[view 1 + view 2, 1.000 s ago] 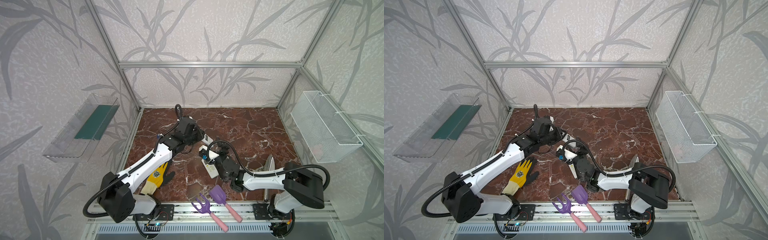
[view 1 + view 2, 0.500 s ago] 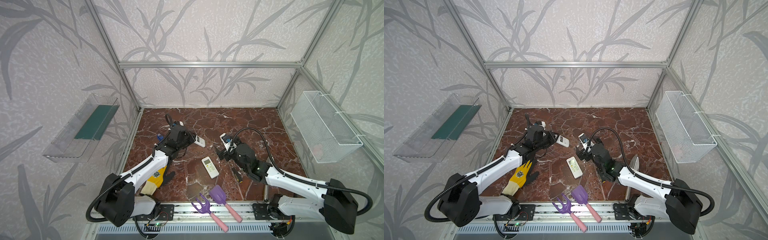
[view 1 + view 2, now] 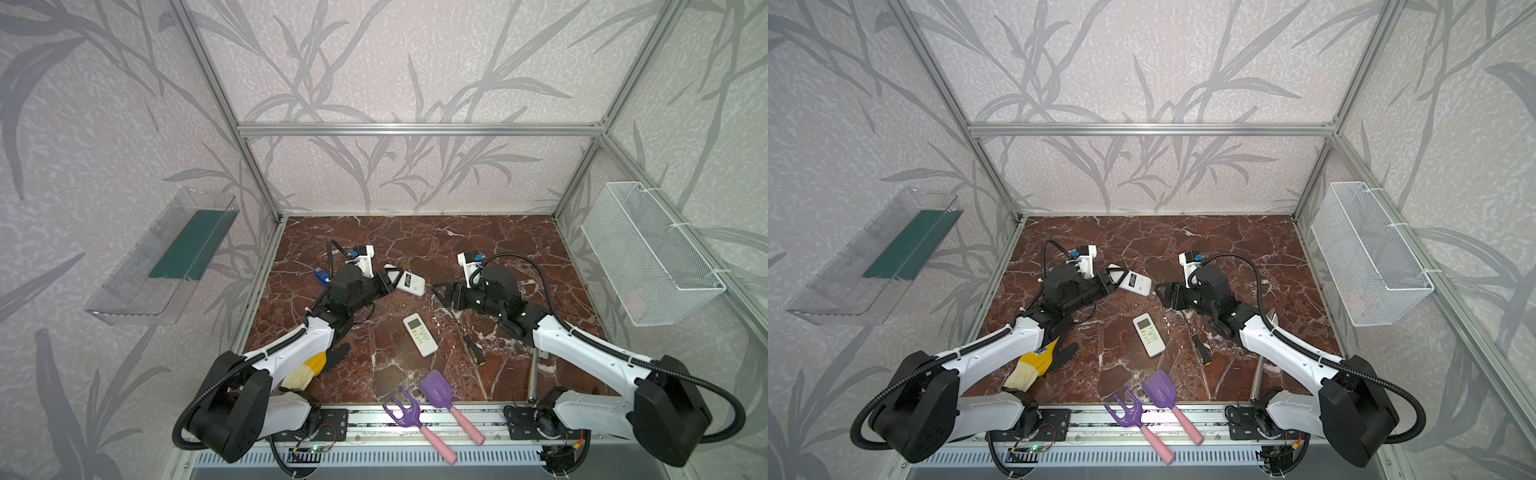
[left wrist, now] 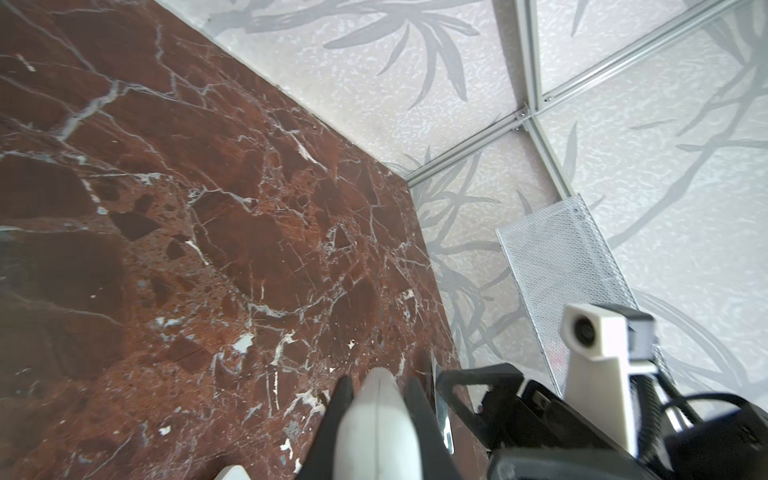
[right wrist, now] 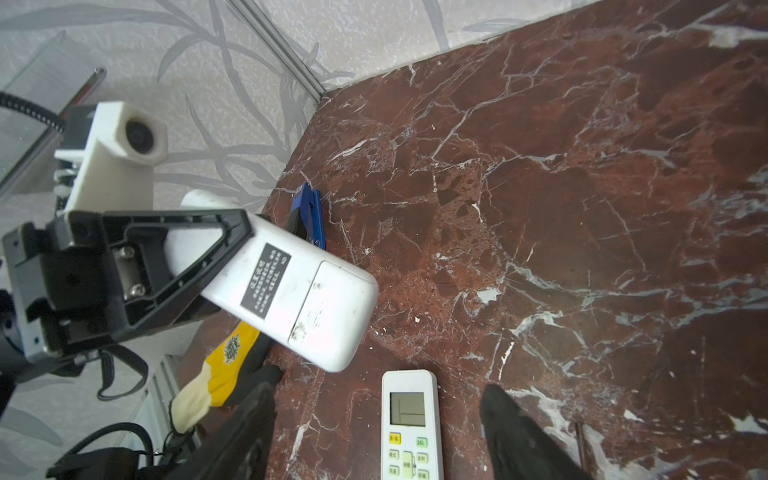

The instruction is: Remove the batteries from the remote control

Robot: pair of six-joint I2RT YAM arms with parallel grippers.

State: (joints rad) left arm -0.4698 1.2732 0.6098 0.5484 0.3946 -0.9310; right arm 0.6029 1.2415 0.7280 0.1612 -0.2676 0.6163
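We found the left gripper [image 3: 390, 280] clamped on one end of a white remote [image 3: 411, 284], holding it clear of the table [image 3: 478, 241] with its back turned toward the right wrist camera. The cover [image 5: 332, 307] on that back was closed, so the batteries did not show anywhere. The right gripper [image 3: 440, 294] stood just beside the remote's free end without touching it. Its fingers [image 5: 515, 436] were well apart with nothing between them. A second ago both arms had crowded over the middle of the table, the right one bent across toward the left. By now the right arm had swung out to its own side and turned its jaws back toward the remote, and the left arm had drawn back with the remote in its grip. Against half a second ago, both had barely shifted. The second remote [image 3: 420, 340] lay face up between the arms, where it had been all along. The screwdriver [image 3: 473, 351] lay near it, on its right in both top views.
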